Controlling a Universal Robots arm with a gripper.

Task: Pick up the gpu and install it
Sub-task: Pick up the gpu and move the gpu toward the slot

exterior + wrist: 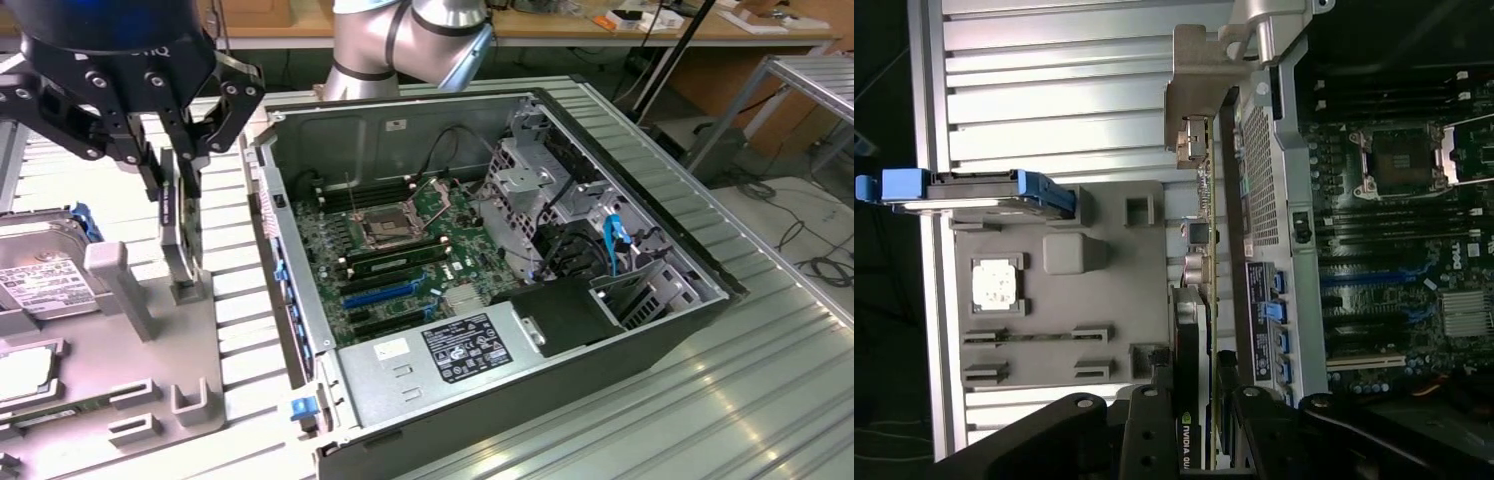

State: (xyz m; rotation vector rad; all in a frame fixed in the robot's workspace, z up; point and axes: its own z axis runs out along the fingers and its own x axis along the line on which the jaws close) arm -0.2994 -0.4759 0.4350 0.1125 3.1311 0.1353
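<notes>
While you look at the exterior view, your end effector (178, 200) sits at that view's left, above the grey holder tray (160, 380), with its fingers (198, 165) closed on the upper part of the gpu (180, 255). The card stands upright on edge, its lower end at a slot of the tray, just beside the open computer case (534, 400). From the wrist view you see the gpu (1194, 240) edge-on between the fingers (1154, 420), its silver bracket at the far end. The hard drive (47, 275) lies on the tray nearby. Everything rests on the ribbed tabletop (747, 400).
</notes>
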